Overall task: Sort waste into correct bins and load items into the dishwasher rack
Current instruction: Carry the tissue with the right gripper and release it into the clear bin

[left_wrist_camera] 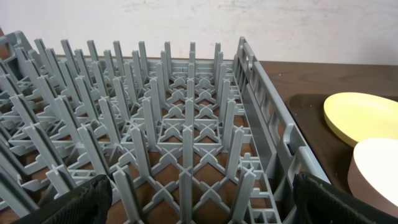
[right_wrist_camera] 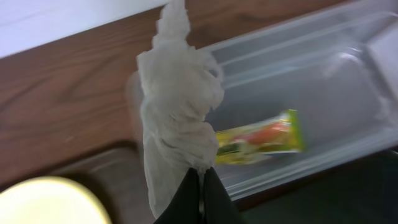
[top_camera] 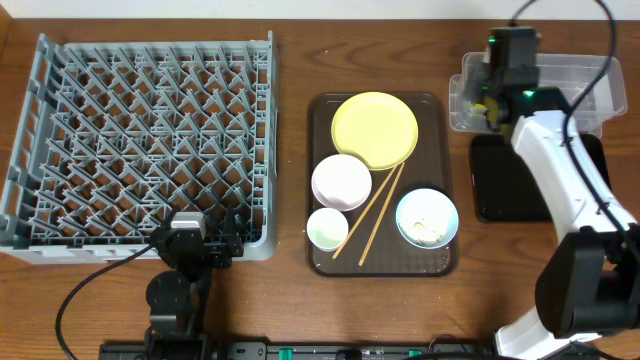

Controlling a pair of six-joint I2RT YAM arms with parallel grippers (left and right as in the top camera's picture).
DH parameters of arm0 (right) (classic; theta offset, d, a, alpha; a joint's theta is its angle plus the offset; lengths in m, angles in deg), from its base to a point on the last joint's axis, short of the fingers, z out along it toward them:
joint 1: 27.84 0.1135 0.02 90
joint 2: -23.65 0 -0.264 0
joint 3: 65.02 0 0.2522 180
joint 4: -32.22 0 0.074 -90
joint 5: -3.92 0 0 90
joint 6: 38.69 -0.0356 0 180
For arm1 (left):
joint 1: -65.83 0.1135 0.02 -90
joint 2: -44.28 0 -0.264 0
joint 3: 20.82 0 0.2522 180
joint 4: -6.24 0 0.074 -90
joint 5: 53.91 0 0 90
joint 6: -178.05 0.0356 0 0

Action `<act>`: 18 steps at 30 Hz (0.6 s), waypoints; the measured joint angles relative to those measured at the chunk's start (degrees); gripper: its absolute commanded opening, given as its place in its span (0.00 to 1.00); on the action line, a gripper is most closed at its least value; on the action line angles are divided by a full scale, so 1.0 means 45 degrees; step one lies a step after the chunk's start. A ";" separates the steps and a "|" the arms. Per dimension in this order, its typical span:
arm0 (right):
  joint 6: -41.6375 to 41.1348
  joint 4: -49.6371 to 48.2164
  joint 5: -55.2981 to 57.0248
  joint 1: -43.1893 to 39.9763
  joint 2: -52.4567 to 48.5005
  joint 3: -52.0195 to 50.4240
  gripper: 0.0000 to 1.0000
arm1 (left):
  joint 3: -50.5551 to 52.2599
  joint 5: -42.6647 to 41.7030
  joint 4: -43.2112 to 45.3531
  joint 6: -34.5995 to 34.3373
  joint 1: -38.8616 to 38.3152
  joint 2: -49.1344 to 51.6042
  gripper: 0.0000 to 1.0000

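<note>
Pinching the lower end of a white tissue, the right gripper is closed tight above the clear container rim. The left gripper, well apart, stands wide open and empty.

Shallow black rectangular tray half hidden under the right arm, round yellow plate and white bowl cut off at the side

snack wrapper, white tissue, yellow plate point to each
snack wrapper (right_wrist_camera: 261,140): right wrist view, middle of its printed face
white tissue (right_wrist_camera: 177,106): right wrist view, its crumpled middle
yellow plate (top_camera: 374,130): overhead view, its centre
</note>
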 measured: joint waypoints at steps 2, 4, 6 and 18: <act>-0.0223 0.0000 0.0165 -0.0330 -0.0097 0.0000 0.24 | 0.0000 0.0000 0.0005 0.0000 0.0000 0.0000 0.94; -0.0345 -0.0005 0.0228 -0.0563 -0.0233 0.0000 0.47 | 0.0000 0.0000 0.0000 0.0000 0.0000 0.0000 0.94; -0.0423 -0.0005 0.0257 -0.0695 -0.0466 0.0000 0.61 | 0.0000 0.0000 0.0000 0.0000 0.0000 0.0000 0.94; -0.0466 -0.0034 0.0073 -0.0806 -0.0889 -0.0015 0.66 | 0.0000 0.0000 0.0000 0.0000 0.0000 0.0000 0.94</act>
